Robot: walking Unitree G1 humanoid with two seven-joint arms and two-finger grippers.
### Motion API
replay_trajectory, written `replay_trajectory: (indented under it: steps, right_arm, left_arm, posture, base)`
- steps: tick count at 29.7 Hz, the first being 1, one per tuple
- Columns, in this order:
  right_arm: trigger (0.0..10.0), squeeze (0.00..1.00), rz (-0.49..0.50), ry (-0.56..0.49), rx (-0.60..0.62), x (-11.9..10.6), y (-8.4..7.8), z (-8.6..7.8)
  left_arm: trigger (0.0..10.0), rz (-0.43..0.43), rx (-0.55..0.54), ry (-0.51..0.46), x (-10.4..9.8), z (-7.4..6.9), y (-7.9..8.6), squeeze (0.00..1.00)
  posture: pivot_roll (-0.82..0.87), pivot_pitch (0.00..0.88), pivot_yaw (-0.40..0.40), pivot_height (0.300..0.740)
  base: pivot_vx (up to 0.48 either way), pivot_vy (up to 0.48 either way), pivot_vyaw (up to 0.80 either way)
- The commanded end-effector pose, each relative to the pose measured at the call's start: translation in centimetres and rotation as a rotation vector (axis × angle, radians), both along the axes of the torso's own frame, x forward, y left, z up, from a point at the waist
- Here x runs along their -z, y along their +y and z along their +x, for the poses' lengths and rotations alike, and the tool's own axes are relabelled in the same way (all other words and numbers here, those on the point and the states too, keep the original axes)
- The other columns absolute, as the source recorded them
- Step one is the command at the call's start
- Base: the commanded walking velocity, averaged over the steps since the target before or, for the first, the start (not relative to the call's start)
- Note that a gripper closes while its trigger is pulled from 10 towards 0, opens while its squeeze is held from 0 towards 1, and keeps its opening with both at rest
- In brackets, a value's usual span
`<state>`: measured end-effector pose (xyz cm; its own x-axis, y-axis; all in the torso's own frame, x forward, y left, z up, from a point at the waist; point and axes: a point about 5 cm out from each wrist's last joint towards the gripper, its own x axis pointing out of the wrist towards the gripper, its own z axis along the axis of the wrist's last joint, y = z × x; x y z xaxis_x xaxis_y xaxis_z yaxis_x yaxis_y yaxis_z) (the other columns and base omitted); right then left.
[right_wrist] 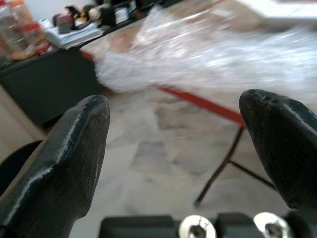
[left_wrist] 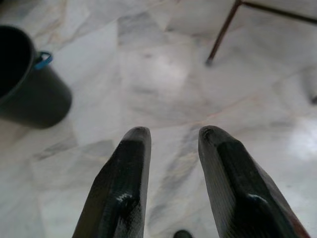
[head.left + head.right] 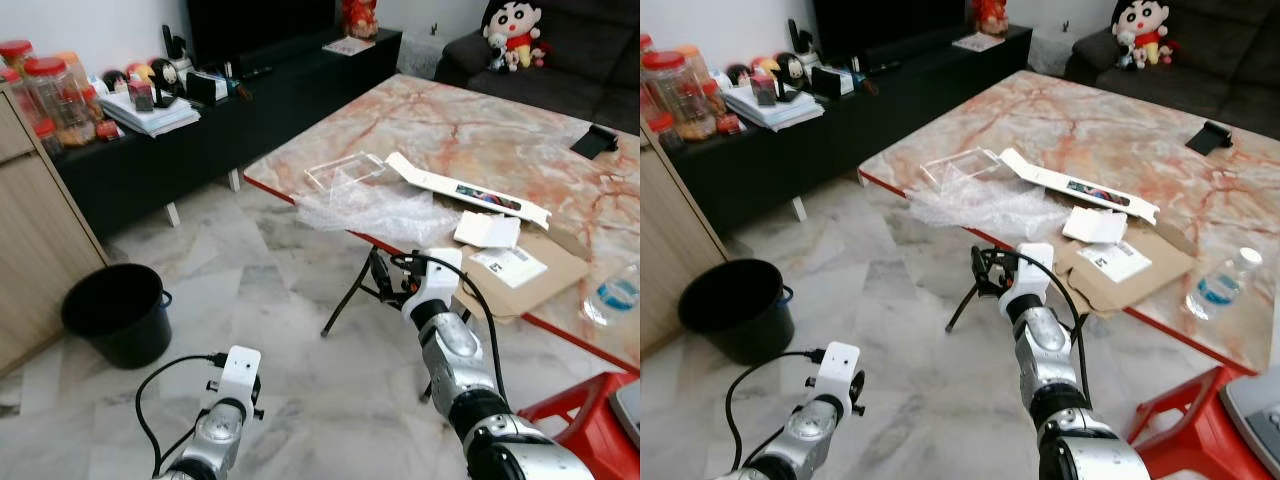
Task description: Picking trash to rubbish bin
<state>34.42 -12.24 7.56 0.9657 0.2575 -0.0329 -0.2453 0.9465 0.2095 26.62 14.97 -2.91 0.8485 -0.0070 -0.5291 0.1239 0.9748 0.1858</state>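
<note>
**Right gripper raised before the table edge, crumpled plastic wrap ahead**

The right gripper [image 1: 176, 131] is held up in front of the near edge of the marble table [image 3: 480, 130], its two black fingers [image 1: 74, 158] spread wide apart with nothing between them. Directly ahead of those fingers, apart from them, lies the crumpled clear plastic wrap [image 3: 375, 210], resting on the table's near corner and overhanging its red rim. Behind the wrap stands a clear plastic box [image 3: 340, 172]; to its right lie a long white carton [image 3: 465, 190], a small white paper [image 3: 488, 230] and a flattened brown cardboard piece [image 3: 530, 275] bearing a label. A plastic water bottle [image 3: 1220, 285] stands at the table's right edge, and a dark object [image 3: 597, 140] sits farther back.

The left gripper [image 2: 173, 148] hangs low over the marble floor [image 3: 270, 300], fingers slightly parted and empty. The black rubbish bin [image 3: 118, 312] stands on the floor to the robot's left, well apart from the table, beside a wooden cabinet [image 3: 30, 240]. A low black sideboard [image 3: 220, 110] with jars and papers runs along the far wall, and a red stool [image 3: 590, 415] stands at lower right.
</note>
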Motion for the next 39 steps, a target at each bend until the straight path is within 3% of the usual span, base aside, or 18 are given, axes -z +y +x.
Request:
replay_trajectory:
  steps: [1,22,39]
  right_arm:
    - [10.0,0.0,0.009,0.002,0.002,-0.19,-0.14,0.16]
    - [10.0,0.0,0.053,-0.016,0.002,-0.62,-0.16,0.34]
    - [10.0,0.0,0.047,-0.038,0.004,-0.84,-0.23,0.34]
  left_arm:
    - [10.0,-0.007,-0.002,-0.012,-0.3,0.36,-0.13,0.0]
    - [10.0,-0.018,0.012,-0.008,-0.28,0.36,-0.46,0.0]
    - [10.0,-0.028,0.024,-0.012,-0.33,0.4,-0.74,0.0]
  posture:
    - [-0.06,0.03,-0.049,0.74]
    - [-0.06,0.029,-0.049,0.74]
    - [-0.06,0.03,-0.052,0.74]
  base:
    - [0.27,0.0,0.0]
    - [0.271,0.0,-0.2]
    - [0.272,0.0,0.0]
